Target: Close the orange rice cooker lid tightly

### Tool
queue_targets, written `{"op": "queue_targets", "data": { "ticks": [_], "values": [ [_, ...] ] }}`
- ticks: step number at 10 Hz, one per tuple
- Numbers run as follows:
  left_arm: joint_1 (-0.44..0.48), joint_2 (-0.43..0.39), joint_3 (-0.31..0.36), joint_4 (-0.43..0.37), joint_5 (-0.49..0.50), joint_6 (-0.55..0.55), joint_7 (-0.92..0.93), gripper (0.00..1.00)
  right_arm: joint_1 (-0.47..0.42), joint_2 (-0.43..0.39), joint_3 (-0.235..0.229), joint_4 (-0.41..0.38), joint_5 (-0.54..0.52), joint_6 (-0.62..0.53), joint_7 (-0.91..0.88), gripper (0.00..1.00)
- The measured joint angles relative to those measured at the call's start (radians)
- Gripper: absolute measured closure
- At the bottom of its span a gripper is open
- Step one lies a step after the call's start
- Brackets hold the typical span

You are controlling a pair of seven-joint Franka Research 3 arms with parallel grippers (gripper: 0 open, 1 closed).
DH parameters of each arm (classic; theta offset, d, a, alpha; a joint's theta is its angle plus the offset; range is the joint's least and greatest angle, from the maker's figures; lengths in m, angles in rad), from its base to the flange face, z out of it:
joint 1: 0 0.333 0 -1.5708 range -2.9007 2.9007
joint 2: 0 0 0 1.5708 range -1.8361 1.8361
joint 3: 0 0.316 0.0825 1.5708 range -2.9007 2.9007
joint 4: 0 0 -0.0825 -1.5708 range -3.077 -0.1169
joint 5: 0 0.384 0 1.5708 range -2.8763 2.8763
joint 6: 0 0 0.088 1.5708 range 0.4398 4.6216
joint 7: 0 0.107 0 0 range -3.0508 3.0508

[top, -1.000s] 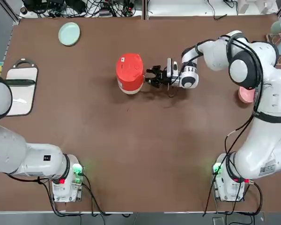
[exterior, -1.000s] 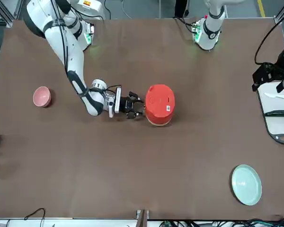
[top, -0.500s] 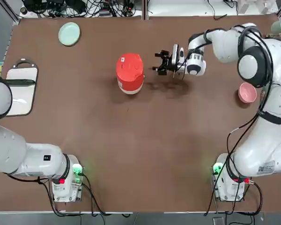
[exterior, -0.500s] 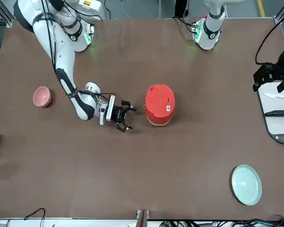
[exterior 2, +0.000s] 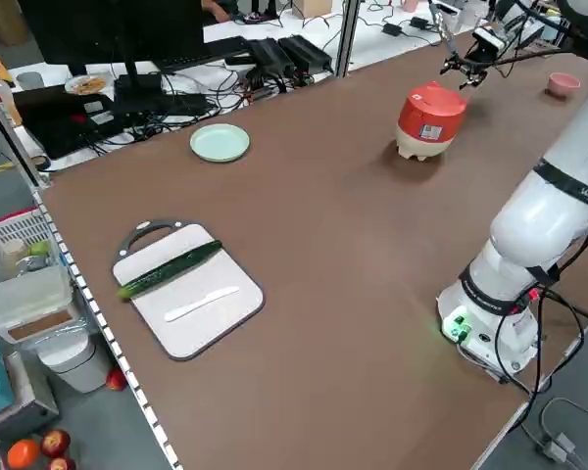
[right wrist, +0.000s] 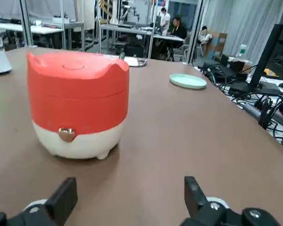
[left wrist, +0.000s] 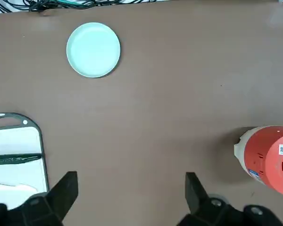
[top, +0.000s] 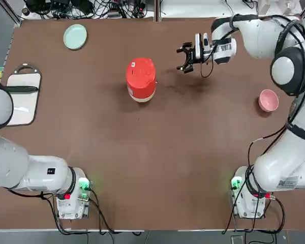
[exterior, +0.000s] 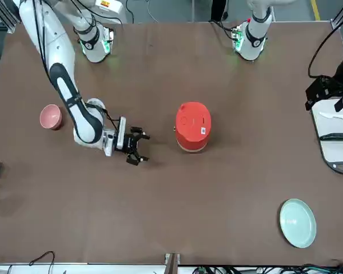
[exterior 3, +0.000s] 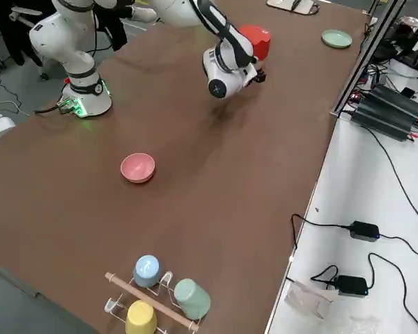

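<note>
The orange rice cooker (top: 141, 80) stands mid-table with its lid (top: 141, 71) down flat on the body; a white sticker shows on top. Seen from my right wrist, the lid (right wrist: 78, 70) sits level over the cream base, above a small round button. My right gripper (top: 183, 59) hovers open and empty to the cooker's right, a bit farther back, apart from it and pointing toward it (right wrist: 127, 193). My left gripper (left wrist: 129, 188) is open and empty high over the table's left side, near the cutting board (exterior: 337, 142).
A pale green plate (top: 74, 36) lies at the far left. The cutting board (top: 23, 96) at the left edge carries a cucumber and a knife. A pink bowl (top: 268, 100) sits at the right. A rack of cups (exterior 3: 153, 292) stands on the table at the right end.
My right gripper has pulled back from the cooker's right side, toward the far right, and its fingers have spread. The cooker and the left arm have not moved.
</note>
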Motion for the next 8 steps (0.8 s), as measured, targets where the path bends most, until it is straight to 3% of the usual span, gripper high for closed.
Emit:
{"op": "queue_targets", "data": {
  "ticks": [5, 8],
  "values": [
    [-0.002, 0.000, -0.001, 0.000, 0.000, 0.000, 0.000, 0.00, -0.055, -0.001, 0.000, 0.068, -0.287, 0.027, 0.330, 0.00],
    [-0.005, 0.000, -0.003, 0.001, 0.000, -0.023, 0.000, 0.00, -0.079, -0.006, 0.002, 0.135, -0.484, 0.027, 0.660, 0.00]
  ]
}}
